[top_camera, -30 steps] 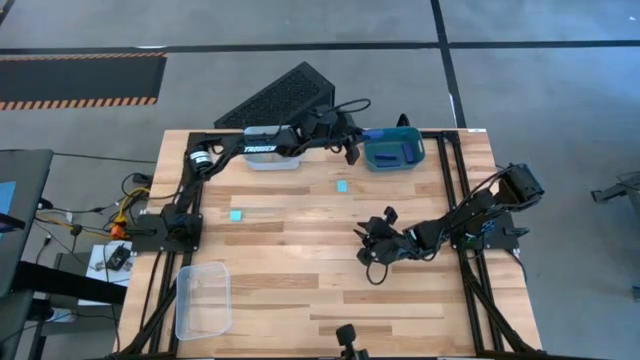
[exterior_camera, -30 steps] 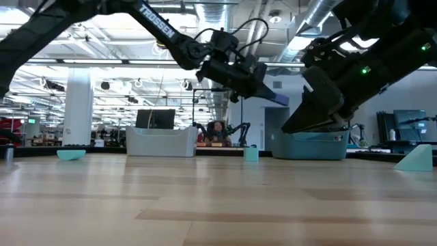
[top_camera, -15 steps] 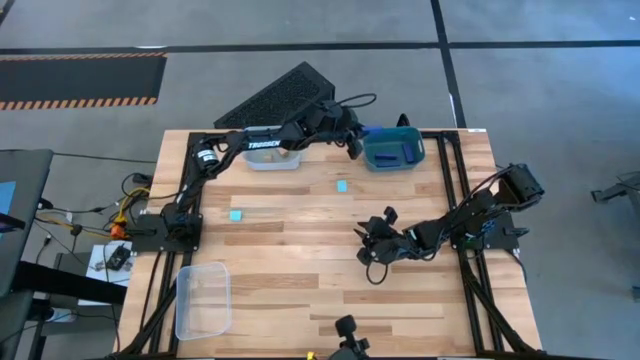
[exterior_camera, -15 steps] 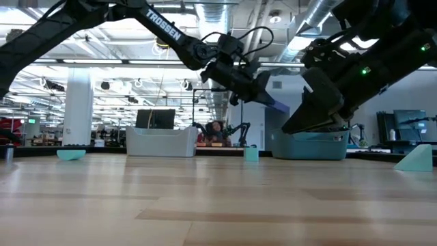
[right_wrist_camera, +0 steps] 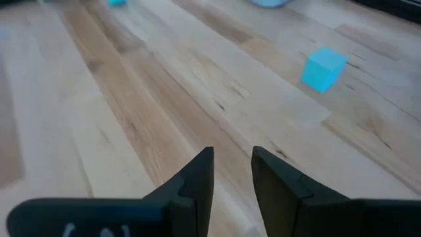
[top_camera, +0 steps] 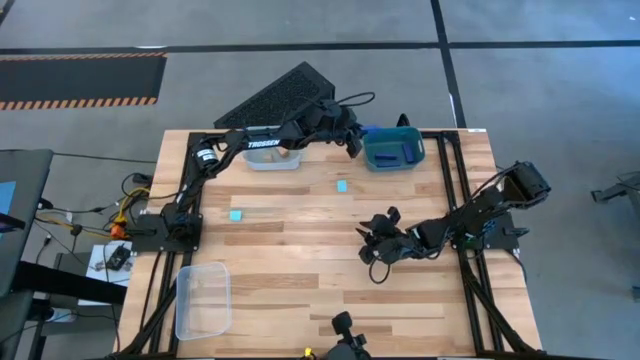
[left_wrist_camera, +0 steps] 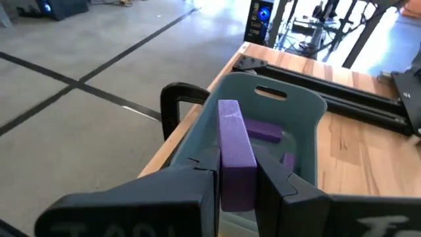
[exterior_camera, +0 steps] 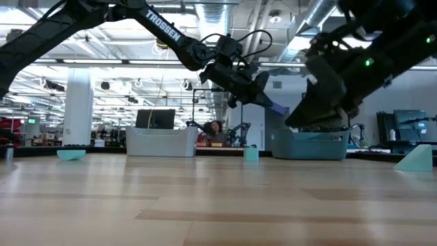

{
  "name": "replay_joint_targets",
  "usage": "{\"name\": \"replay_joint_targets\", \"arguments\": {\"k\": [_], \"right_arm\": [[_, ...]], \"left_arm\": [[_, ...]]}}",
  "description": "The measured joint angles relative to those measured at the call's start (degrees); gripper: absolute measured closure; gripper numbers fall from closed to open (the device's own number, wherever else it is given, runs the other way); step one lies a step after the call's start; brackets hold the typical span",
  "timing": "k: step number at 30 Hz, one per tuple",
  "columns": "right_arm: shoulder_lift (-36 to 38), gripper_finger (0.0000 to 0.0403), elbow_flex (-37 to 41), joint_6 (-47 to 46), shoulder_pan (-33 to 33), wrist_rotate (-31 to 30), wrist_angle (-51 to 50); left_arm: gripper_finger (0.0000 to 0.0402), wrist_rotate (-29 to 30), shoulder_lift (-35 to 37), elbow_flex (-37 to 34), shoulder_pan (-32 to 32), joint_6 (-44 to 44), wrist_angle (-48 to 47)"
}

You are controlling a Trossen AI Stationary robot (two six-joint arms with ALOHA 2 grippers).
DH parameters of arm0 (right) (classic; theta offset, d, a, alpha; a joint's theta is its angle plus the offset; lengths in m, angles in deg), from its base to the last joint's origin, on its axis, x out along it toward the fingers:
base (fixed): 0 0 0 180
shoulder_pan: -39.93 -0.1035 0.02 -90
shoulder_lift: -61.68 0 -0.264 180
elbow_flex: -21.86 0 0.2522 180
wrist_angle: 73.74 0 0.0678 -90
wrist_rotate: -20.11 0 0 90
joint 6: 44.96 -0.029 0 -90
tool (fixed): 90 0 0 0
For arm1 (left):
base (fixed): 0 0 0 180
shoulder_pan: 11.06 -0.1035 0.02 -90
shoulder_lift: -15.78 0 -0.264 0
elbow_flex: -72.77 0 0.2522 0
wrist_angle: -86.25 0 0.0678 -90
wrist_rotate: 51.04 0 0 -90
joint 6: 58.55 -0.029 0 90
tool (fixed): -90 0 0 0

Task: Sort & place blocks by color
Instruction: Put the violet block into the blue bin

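The wooden table [top_camera: 300, 250] carries everything. A clear bin [top_camera: 203, 299] sits at its near left corner, a second clear bin [top_camera: 272, 158] at the far edge, and a teal bin [top_camera: 393, 149] just to the right of that one.

The left arm reaches across the far edge, its left gripper [left_wrist_camera: 235, 172] clamped on a slim purple-blue bar [left_wrist_camera: 233, 153] held above the teal bin's rim, with similar bars [left_wrist_camera: 264, 130] lying inside. The right gripper [right_wrist_camera: 231, 172] hovers low over bare wood near the table's middle, fingers narrowly parted with nothing between them.

Three cyan blocks lie loose: a cube centrally, a half-round one farther left, and a wedge at the right. The first clear bin's contents are hard to make out.
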Motion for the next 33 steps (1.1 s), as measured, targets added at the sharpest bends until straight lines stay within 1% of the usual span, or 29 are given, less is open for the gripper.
{"name": "replay_joint_targets", "arguments": {"k": [3, 5, 9, 12, 14, 16, 20, 25, 27, 29, 33], "right_arm": [[3.0, 0.0278, 0.0, -4.3, 0.0, -0.7, -4.7], [5.1, 0.0278, 0.0, -9.8, 0.0, -1.6, -10.8], [9.3, 0.0278, 0.0, -20.5, -0.3, -0.4, -23.1], [11.8, 0.0278, 0.0, -25.5, -1.6, -0.5, -29.2], [13.2, 0.0278, 0.0, -27.3, -2.4, -1.3, -32.2], [14.3, 0.0278, 0.0, -28.4, -3.2, -2.6, -33.8], [15.7, 0.0278, 0.0, -29.0, -4.1, -4.3, -34.8], [16.0, 0.0278, 0.0, -31.2, -4.1, -4.9, -35.9], [15.9, 0.0278, 0.0, -32.7, -4.0, -4.9, -37.1], [15.9, 0.0278, 0.0, -33.8, -4.2, -4.9, -38.3], [15.9, 0.0278, 0.0, -35.5, -5.0, -5.1, -39.9]], "left_arm": [[0.0374, 0.0, 0.0, 0.0, -0.3, 2.3, -0.1], [0.0374, -0.6, 0.0, 0.0, -0.4, 3.9, -0.1], [0.0374, -2.6, 0.0, 0.0, 0.3, 5.3, -0.2], [0.0374, -1.8, 0.0, 0.0, 1.1, 5.4, -0.2], [0.0374, 0.1, 0.0, 0.0, 1.6, 5.5, -0.1], [0.0374, 2.1, 0.0, 0.0, 1.9, 5.7, -0.1], [0.0374, 2.2, 0.0, 0.0, 2.2, 5.9, -0.1], [0.0373, 1.5, 0.0, 0.0, 2.3, 8.5, -0.1], [0.0367, 2.0, -1.3, 0.3, 2.7, 9.0, 2.6], [0.0358, 0.8, -2.2, 0.0, 2.9, 9.5, 2.4], [0.0339, 0.2, -4.8, 0.1, 3.2, 11.9, 5.6]]}}
